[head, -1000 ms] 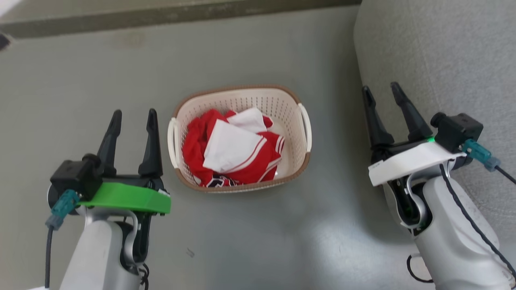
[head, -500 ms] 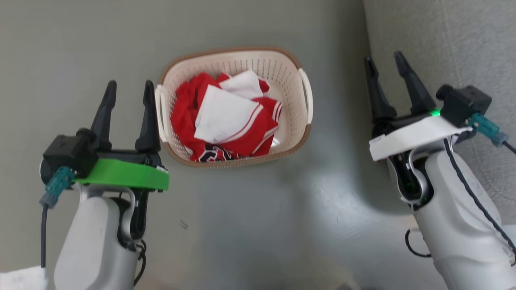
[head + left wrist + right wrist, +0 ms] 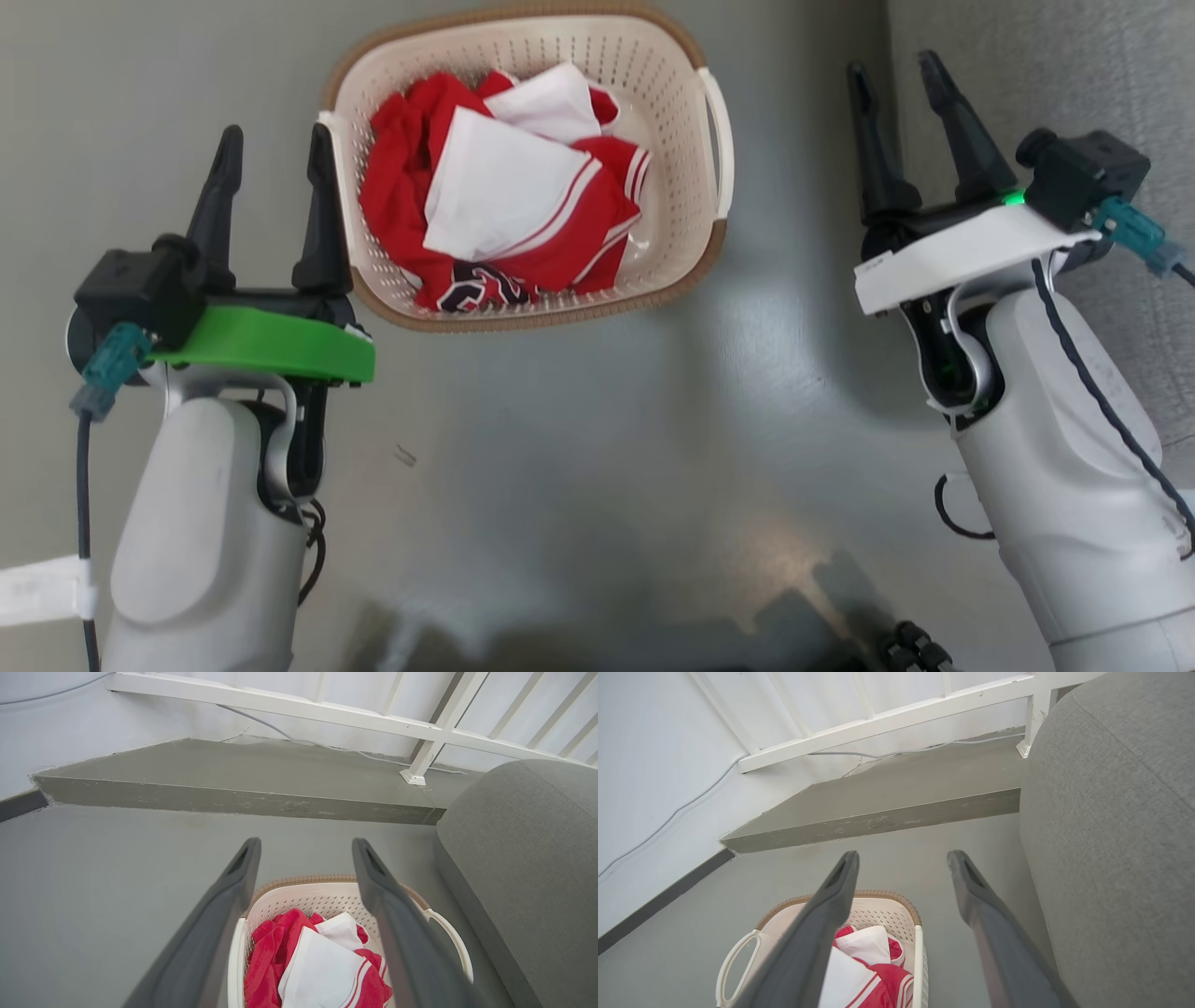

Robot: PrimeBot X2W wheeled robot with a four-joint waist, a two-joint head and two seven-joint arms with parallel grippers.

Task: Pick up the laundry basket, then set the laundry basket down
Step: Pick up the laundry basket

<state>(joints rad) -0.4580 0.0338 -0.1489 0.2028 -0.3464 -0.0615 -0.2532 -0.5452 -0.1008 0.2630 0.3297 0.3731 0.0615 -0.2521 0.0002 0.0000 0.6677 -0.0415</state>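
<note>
The laundry basket (image 3: 667, 121) sat on the grey floor (image 3: 579, 448) at the upper centre of the head view, holding crumpled red and white garments (image 3: 504, 205). The left gripper (image 3: 275, 135) hovered at the middle left, its jaws spread apart and empty, the inner finger just beside the basket's left side. The right gripper (image 3: 892, 65) stood at the upper right, jaws likewise released, apart from the basket's right side and near the grey sofa (image 3: 1055, 65).
</note>
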